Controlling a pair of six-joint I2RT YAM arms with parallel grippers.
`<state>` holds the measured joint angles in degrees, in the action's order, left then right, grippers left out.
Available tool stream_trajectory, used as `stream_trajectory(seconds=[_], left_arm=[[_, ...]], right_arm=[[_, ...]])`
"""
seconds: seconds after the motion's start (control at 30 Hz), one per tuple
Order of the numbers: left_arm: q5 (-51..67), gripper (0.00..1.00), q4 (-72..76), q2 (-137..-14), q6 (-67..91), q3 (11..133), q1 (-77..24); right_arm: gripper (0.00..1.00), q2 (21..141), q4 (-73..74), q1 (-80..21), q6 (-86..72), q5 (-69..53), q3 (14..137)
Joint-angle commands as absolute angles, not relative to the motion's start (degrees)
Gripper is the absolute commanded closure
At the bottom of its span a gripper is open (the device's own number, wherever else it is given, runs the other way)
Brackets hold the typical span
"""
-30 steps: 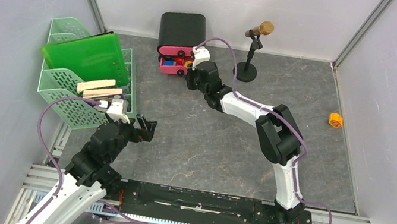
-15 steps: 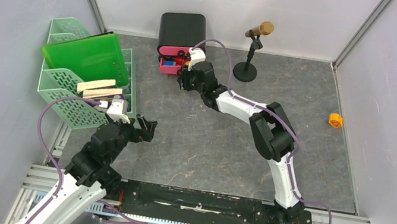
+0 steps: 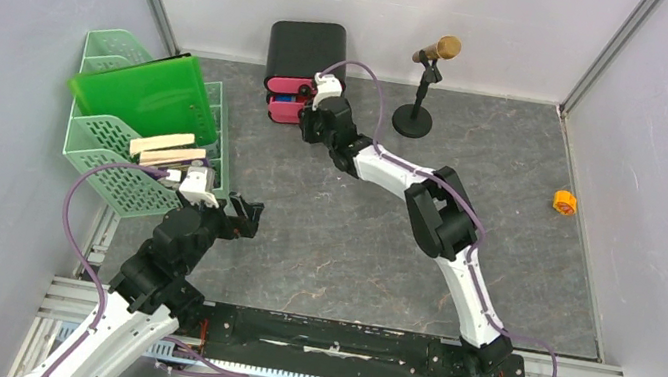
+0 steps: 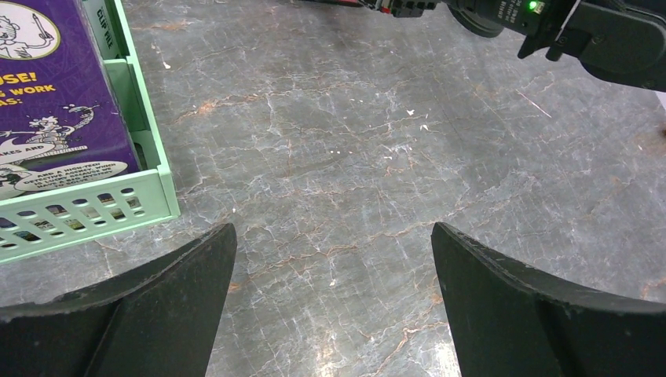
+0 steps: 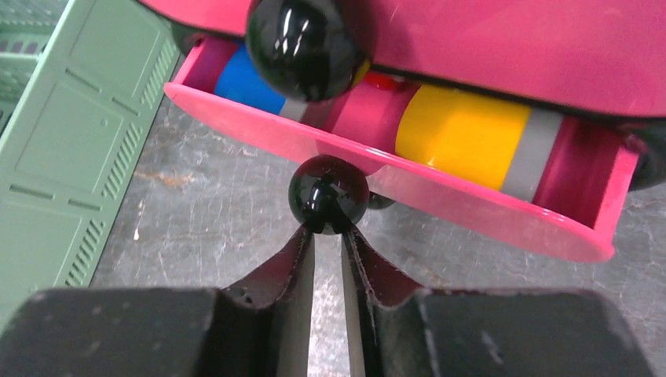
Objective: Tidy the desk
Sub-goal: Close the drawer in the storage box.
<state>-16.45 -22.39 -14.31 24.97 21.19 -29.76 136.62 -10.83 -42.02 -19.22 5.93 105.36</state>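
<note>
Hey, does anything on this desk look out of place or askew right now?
Yes. A small orange item sits alone near the right edge of the desk; the green folder lies tilted across the tray; the lower pink drawer hangs part open.

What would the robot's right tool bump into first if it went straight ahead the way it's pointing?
The black round knob of the open pink drawer. The right tool, nearly shut, has its tips right at that knob, seemingly touching it, so pushing on would likely drive the drawer inward.
</note>
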Motion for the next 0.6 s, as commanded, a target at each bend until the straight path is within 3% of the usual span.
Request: stream_trajectory(seconds=[0.0, 0.33, 0.57], left_arm=[[-17.6, 0.00, -20.9, -14.1, 22.6, 21.3, -30.1], [-17.9, 0.00, -20.9, -14.2, 22.6, 21.3, -30.2], [-17.9, 0.00, -21.0, -14.4, 22.5, 21.4, -30.2]], right_arm=[[0.77, 139.3, -14.5, -41.5, -19.0, 9.4, 111.4], [0.78, 141.9, -18.1, -40.2, -19.7, 10.2, 114.1], [0.72, 135.2, -21.6, -39.7, -19.1, 4.4, 104.6]])
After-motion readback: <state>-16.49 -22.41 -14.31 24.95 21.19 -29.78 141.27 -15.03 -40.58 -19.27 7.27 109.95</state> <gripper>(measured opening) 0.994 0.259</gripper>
